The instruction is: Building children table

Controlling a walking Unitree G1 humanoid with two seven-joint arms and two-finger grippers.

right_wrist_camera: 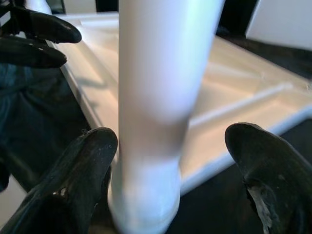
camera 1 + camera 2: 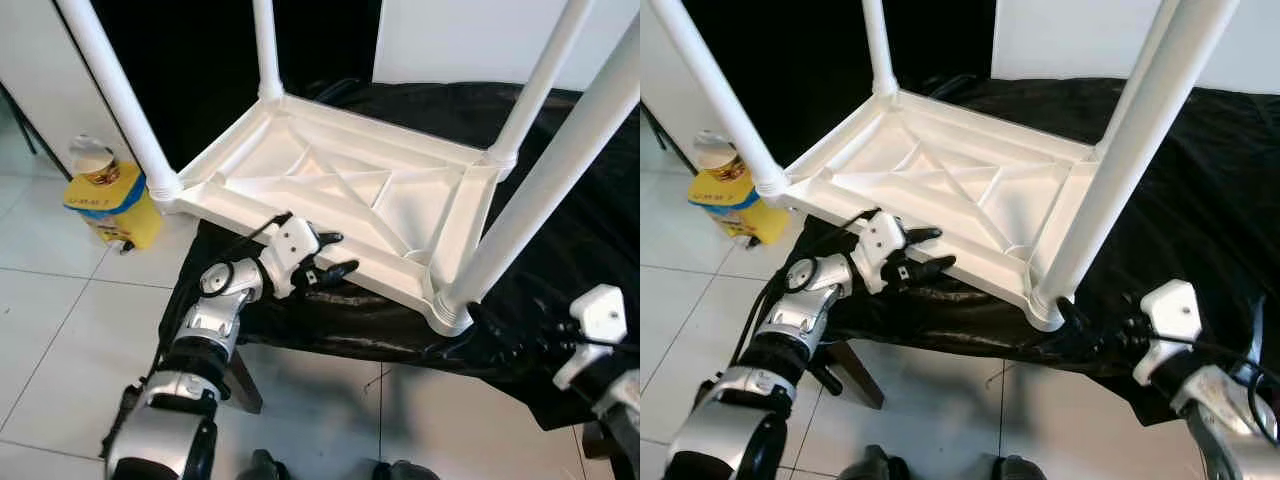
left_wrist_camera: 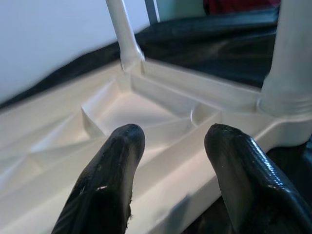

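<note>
- Four white legs stand up from the overturned white table [image 2: 340,190], which lies on a black cloth [image 2: 560,250].
- Left gripper [image 2: 330,255] hovers at the table's near rim, fingers apart, holding nothing.
- Right gripper [image 2: 1095,325], fingers spread, flanks the near-right leg [image 2: 1110,170] at its base.
- Beside the table's left corner sits a yellow box [image 2: 110,205].

Four upright legs [image 2: 545,190] fence the tabletop's [image 2: 340,195] open underside.
</note>
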